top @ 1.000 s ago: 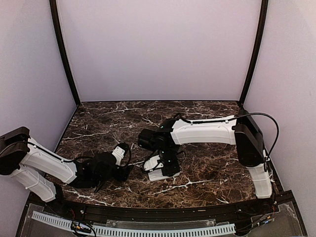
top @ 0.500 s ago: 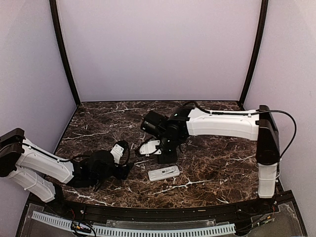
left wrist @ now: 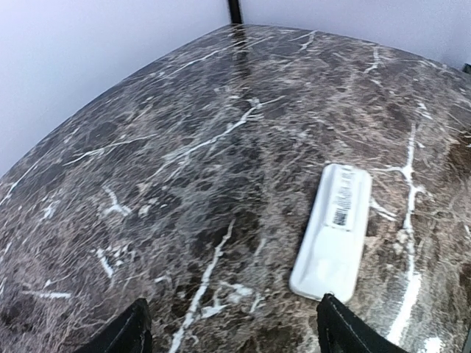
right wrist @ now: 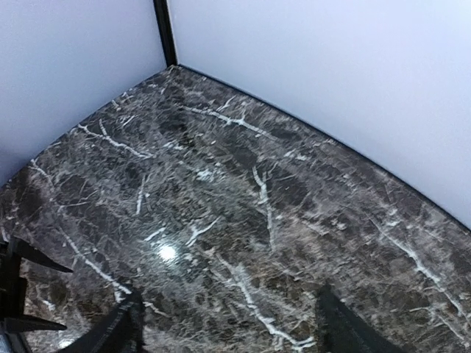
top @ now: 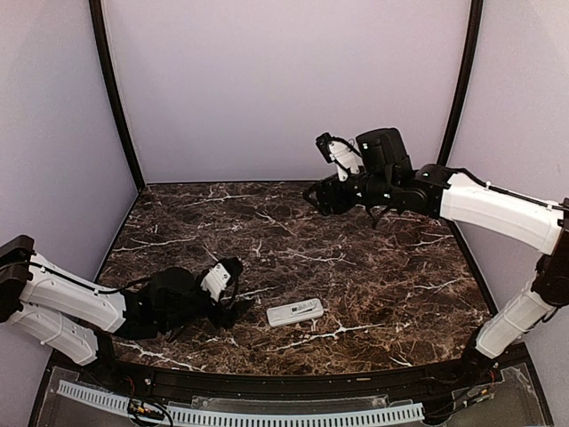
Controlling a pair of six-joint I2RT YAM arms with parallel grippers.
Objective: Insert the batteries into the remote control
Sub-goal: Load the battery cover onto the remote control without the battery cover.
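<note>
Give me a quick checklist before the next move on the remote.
1. Remote control lying flat on the table, clear of both arms: ok.
2. Left fingers open and empty, near the remote: ok.
3. Right fingers open and empty, high over the table's far side: ok.
4. Batteries in sight: not ok, none visible.
5. Battery bay uncovered: cannot tell.

The small white rectangular plastic remote control (top: 295, 312) lies flat on my dark marble bench (top: 391, 285), near the front edge, just right of my left tool (top: 229, 302). My right tool (top: 318, 196) hangs over the bench's back, well apart.
</note>
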